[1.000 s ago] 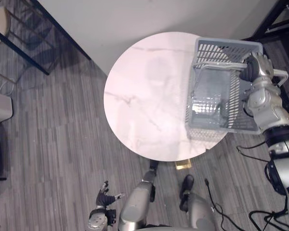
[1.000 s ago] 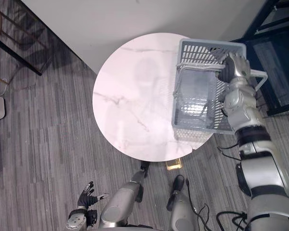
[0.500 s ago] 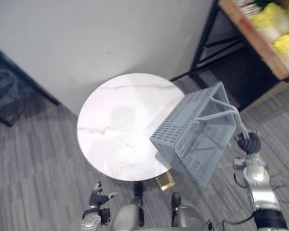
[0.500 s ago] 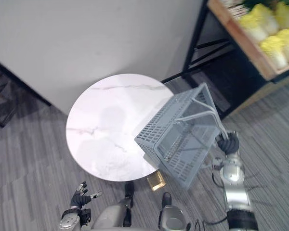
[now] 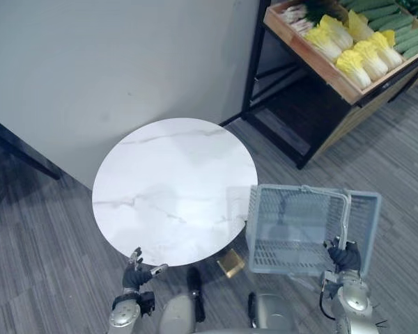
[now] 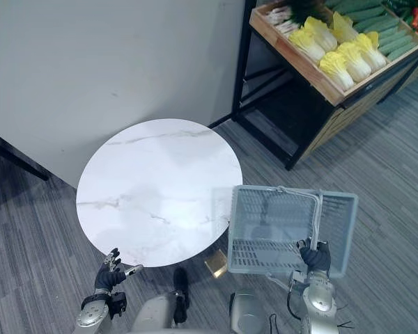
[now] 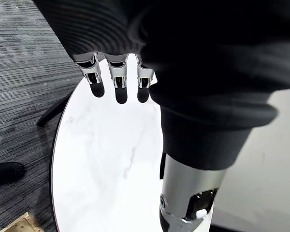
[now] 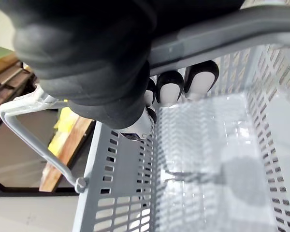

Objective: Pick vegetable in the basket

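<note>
Basket [image 5: 292,233] now off table [image 5: 174,188], beside edge; right hand [image 5: 343,257] clenches handle [image 5: 346,216]; left hand [image 5: 134,276] relaxed.

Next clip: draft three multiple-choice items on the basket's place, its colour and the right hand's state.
1. Where is the basket? A) over the floor beside the table B) on the table C) on a chair
2. Basket's colour? A) red B) grey C) green
3. The right hand is: A) open B) shut, empty C) shut on the handle
Answers: A, it hangs past the table's edge; B, its mesh is grey; C, fingers curl round the handle.
</note>
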Controlling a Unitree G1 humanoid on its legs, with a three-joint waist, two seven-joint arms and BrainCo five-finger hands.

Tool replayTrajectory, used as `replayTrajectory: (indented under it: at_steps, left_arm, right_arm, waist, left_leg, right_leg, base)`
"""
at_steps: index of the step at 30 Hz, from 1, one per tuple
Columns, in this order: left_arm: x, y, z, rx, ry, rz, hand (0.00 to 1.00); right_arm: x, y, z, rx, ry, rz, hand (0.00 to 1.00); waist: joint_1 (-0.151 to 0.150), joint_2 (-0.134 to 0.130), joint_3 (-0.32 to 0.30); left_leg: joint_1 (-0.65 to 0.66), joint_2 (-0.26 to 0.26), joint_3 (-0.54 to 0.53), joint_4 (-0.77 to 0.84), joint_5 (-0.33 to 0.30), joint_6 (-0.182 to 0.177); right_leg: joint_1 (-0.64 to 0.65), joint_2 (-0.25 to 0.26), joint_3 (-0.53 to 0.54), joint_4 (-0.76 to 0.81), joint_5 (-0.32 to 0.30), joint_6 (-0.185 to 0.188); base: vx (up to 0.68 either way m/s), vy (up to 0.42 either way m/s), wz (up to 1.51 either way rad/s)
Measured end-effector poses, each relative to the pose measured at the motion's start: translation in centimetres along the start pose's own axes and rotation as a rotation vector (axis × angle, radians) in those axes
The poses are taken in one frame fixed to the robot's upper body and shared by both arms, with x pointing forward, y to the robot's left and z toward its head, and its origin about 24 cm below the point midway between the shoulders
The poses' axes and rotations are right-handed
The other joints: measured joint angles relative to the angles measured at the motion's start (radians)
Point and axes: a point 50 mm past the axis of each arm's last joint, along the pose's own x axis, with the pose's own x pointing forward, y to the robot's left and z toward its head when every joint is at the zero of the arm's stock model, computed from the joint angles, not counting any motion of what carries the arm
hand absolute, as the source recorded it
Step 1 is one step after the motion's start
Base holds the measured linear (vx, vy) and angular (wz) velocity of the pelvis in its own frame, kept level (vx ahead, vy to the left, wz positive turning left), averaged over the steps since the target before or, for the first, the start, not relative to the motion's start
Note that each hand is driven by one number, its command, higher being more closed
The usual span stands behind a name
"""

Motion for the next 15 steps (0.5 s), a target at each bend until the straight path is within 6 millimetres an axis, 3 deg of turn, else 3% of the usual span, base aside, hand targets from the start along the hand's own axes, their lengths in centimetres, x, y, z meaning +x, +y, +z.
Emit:
replayTrajectory:
  at_steps: [1, 3, 4, 5, 6, 9, 11, 13, 15]
  left_arm:
    - [-0.1, -0.6, -0.1, -0.021, 0.002, -0.008, 0.00]
    - [-0.8, -1.8, -0.6, -0.060, 0.022, -0.030, 0.00]
    - [-1.0, -2.2, -0.8, -0.066, 0.031, -0.040, 0.00]
    - [-1.3, -2.7, -1.2, -0.062, 0.044, -0.062, 0.00]
    - [-1.3, -3.0, -1.1, -0.060, 0.041, -0.076, 0.00]
    - [-1.9, -3.2, -1.5, -0.071, 0.056, -0.079, 0.00]
    - [-1.9, -2.9, -1.2, -0.088, 0.042, -0.061, 0.00]
    - [-1.8, -2.7, -1.0, -0.096, 0.032, -0.048, 0.00]
    - [-1.6, -2.9, -0.4, -0.104, 0.008, -0.055, 0.00]
  right_arm:
    - [0.0, -0.4, 0.0, 0.008, 0.002, -0.020, 1.00]
    - [0.3, -0.7, -0.1, 0.021, 0.010, -0.041, 1.00]
    - [0.3, -0.9, -0.4, 0.019, 0.022, -0.058, 1.00]
    - [0.2, -1.1, -1.2, 0.016, 0.053, -0.083, 1.00]
    - [0.0, -1.3, -1.7, 0.021, 0.076, -0.097, 1.00]
    - [-0.2, -1.5, -2.1, 0.023, 0.098, -0.107, 1.00]
    - [-0.5, -1.2, -2.4, 0.044, 0.112, -0.106, 1.00]
    - [-0.6, -0.8, -2.3, 0.057, 0.111, -0.100, 1.00]
    - [-0.7, -0.8, -1.7, 0.067, 0.083, -0.107, 1.00]
  waist:
    - [0.012, 0.017, -0.003]
    - [0.017, 0.048, -0.007]
    - [0.009, 0.059, -0.006]
    - [0.006, 0.060, -0.004]
    - [0.008, 0.036, 0.005]
    - [0.003, 0.049, -0.001]
    - [0.004, 0.060, -0.002]
    - [0.006, 0.060, -0.002]
    - [-0.011, 0.068, -0.008]
  left_leg:
    - [-0.026, 0.018, 0.003, -0.002, 0.026, -0.013]
    - [-0.049, 0.073, -0.004, -0.070, 0.097, -0.033]
    - [-0.041, 0.085, -0.010, -0.099, 0.094, -0.023]
    - [-0.020, 0.099, 0.010, -0.139, 0.033, -0.060]
    - [-0.016, 0.103, 0.033, -0.122, -0.009, -0.079]
    - [0.004, 0.111, 0.046, 0.098, -0.022, -0.067]
    - [0.066, 0.114, 0.017, 0.175, -0.181, -0.071]
    - [0.110, 0.110, -0.011, 0.209, -0.261, -0.071]
    - [0.150, 0.104, -0.005, 0.151, -0.303, -0.079]
  right_leg:
    - [0.007, 0.021, -0.022, -0.075, -0.030, 0.015]
    - [0.020, 0.072, -0.083, -0.183, -0.088, -0.025]
    - [0.011, 0.086, -0.095, -0.168, -0.082, -0.034]
    - [0.006, 0.091, -0.108, -0.157, -0.071, -0.052]
    - [0.000, 0.085, -0.107, -0.163, -0.062, -0.067]
    - [-0.013, 0.089, -0.088, -0.188, -0.032, -0.104]
    - [-0.044, 0.122, -0.037, -0.188, -0.005, -0.110]
    - [-0.059, 0.146, 0.006, -0.189, 0.008, -0.111]
    - [-0.086, 0.159, 0.032, -0.177, 0.013, -0.099]
  base:
    - [-0.19, -0.172, -0.16]
    - [-0.28, -0.260, -0.10]
    - [-0.29, -0.227, 0.22]
    - [-0.26, -0.173, 0.26]
    - [-0.24, -0.157, 0.05]
    - [-0.16, -0.141, -0.31]
    - [-0.12, -0.062, -0.65]
    - [-0.05, 0.032, -0.76]
    - [-0.07, 0.077, -0.57]
